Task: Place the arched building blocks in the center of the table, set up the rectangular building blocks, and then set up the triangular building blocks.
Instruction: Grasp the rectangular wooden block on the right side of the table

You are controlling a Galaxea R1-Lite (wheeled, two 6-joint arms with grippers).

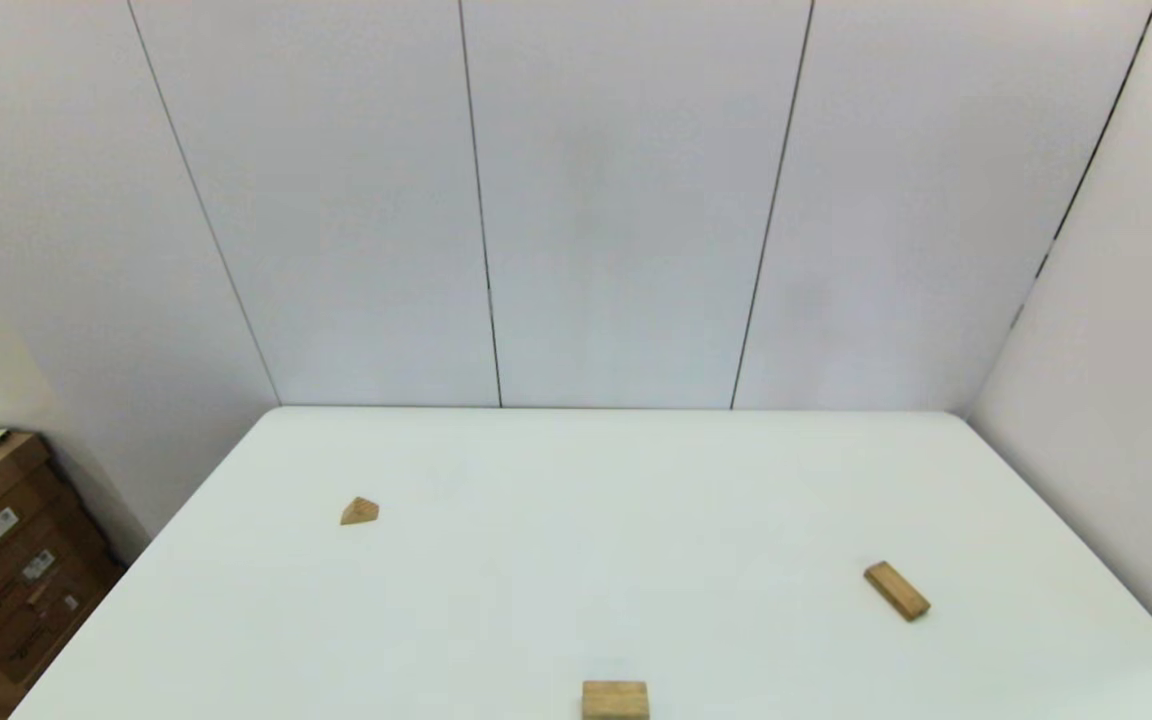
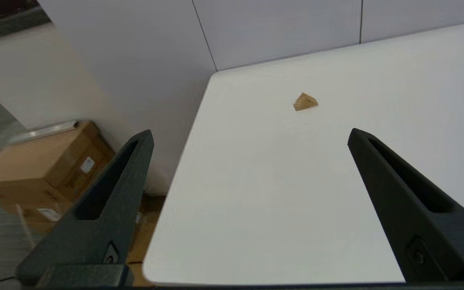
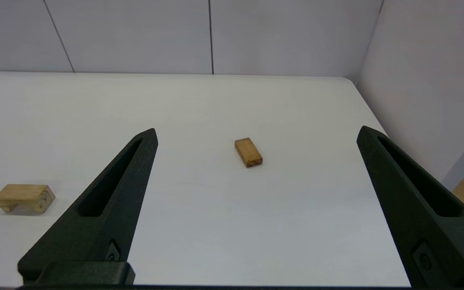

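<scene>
Arch block (image 1: 615, 699) at the table's (image 1: 576, 560) near edge, about mid-width, well apart from both grippers. In the right wrist view it (image 3: 24, 197) lies off to the side of the fingers, cut-out facing down toward the tabletop.

Slab (image 1: 896, 590) lies flat on the right side, angled. Right wrist view: slab (image 3: 248, 152) sits ahead of the right gripper (image 3: 256, 131), between the lines of the two fingers but well beyond their tips.

Wedge (image 1: 359, 511) on the left side, farther back. Left wrist view: wedge (image 2: 305, 101) ahead of the left gripper (image 2: 250, 135), beyond the fingertips, ridge up.

Both grippers: fingers spread wide, holding nothing, touching nothing, raised above the table near its front edge.

Head view shows all three blocks, well apart from one another, but neither arm. Only the right wrist view shows the arch's cut-out. Left wrist view shows only the wedge, plus cardboard boxes (image 2: 42, 161) on the floor beside the table's left edge.
</scene>
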